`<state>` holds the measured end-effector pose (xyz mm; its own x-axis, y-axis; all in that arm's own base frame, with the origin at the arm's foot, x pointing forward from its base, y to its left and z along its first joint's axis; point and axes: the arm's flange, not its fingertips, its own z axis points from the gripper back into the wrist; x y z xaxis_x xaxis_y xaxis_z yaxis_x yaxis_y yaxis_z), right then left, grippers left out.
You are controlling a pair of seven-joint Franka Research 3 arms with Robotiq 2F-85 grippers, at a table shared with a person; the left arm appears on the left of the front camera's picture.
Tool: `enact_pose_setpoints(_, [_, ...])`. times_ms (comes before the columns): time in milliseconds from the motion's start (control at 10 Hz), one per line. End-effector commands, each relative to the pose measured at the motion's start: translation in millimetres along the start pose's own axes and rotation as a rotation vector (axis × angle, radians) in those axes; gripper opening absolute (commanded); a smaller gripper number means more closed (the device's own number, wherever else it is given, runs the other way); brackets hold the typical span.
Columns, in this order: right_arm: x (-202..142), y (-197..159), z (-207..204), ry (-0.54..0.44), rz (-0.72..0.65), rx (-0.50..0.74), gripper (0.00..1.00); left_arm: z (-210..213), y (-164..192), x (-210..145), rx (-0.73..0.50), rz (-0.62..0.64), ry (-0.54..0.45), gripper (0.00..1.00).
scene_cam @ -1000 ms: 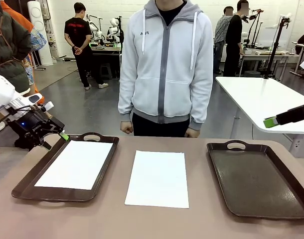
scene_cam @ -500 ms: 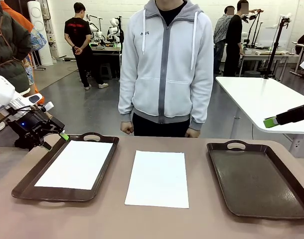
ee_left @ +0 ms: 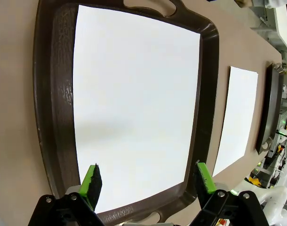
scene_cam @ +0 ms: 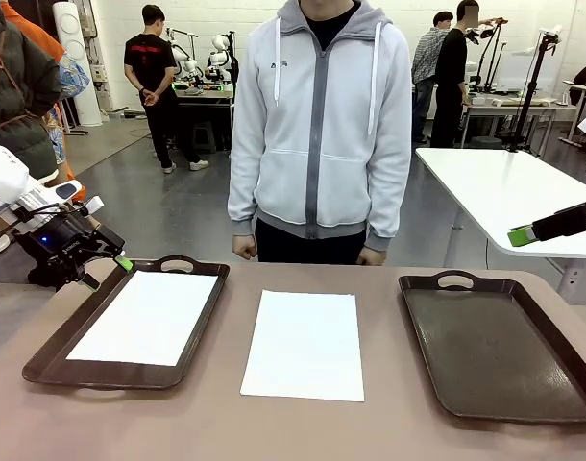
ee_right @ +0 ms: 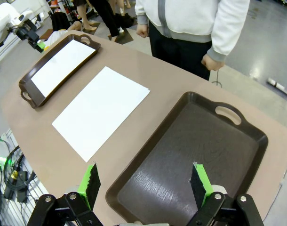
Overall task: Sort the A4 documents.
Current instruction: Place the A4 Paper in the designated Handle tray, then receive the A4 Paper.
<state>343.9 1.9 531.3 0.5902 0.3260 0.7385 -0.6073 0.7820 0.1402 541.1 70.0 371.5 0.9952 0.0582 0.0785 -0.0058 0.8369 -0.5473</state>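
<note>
We have one blank white A4 sheet [scene_cam: 147, 317] in the left dark brown tray [scene_cam: 43, 360]. A second white sheet [scene_cam: 305, 344] lies on the surface [scene_cam: 389, 423] beside it, probably yet to sort. Our left end effector [ee_left: 147, 172] and right end effector [ee_right: 144, 172] stand wide, empty.

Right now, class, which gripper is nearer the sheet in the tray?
Left. The left gripper hangs by the tray holding that sheet; the right gripper hangs by the empty tray.

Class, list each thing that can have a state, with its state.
Left dark brown plastic handled tray: holds one sheet.
White A4 paper sheet in it: lying flat.
White A4 sheet between the trays: flat on the table, unsorted.
Right dark brown tray: empty.
Left gripper: open, empty.
Right gripper: open, empty.
</note>
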Motion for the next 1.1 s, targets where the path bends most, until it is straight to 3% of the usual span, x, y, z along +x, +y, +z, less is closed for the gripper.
enact_pose_setpoints(0, [0, 0, -3, -0.003, -0.003, 0.016, 1.0, 0, 1, 1, 0.008, -0.009, 0.003, 1.0])
enact_pose_setpoints(700, [0, 0, -3, -0.003, -0.003, 0.016, 1.0, 0, 0, 0, 0.0, 0.0, 0.0, 1.0])
enact_pose_setpoints(800, [0, 0, -3, -0.003, -0.003, 0.016, 1.0, -12, -49, 3, 0.066, -0.103, 0.004, 1.0])
enact_pose_setpoints(1000, [0, 0, -3, -0.003, -0.003, 0.016, 1.0, 10, -122, -8, 0.095, -0.317, -0.094, 1.0])
